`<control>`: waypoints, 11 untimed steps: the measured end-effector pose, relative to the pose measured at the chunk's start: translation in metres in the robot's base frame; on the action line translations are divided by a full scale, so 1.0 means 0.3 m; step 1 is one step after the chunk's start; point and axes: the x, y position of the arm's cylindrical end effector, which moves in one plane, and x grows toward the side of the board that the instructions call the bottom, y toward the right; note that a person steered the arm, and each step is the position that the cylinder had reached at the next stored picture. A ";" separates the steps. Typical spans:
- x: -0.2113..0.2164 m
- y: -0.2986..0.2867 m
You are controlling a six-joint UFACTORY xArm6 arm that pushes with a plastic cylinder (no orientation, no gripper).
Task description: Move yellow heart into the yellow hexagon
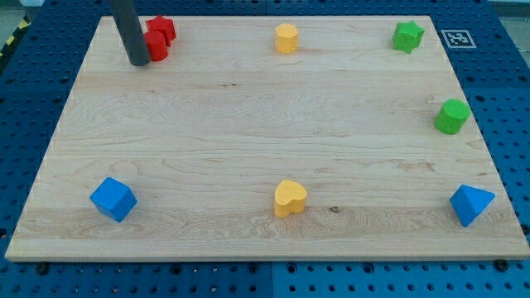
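The yellow heart (290, 198) lies near the view's bottom, at the middle of the wooden board (265, 124). The yellow hexagon (286, 38) stands near the view's top, almost straight above the heart and far from it. My tip (138, 61) is at the view's top left, touching or just beside the left side of a red block (156, 45). The tip is far from both yellow blocks.
A red star (163, 27) sits right behind the red block. A green star (407, 36) is at the top right, a green cylinder (452, 116) at the right edge. A blue cube (113, 199) is at the bottom left, a blue triangular block (470, 204) at the bottom right.
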 end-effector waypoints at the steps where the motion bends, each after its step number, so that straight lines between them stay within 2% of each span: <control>1: 0.043 0.059; 3: 0.285 0.329; 5: 0.726 0.305; 6: 0.887 0.406; 8: 0.936 0.800; 10: 0.761 0.852; 11: 0.836 0.845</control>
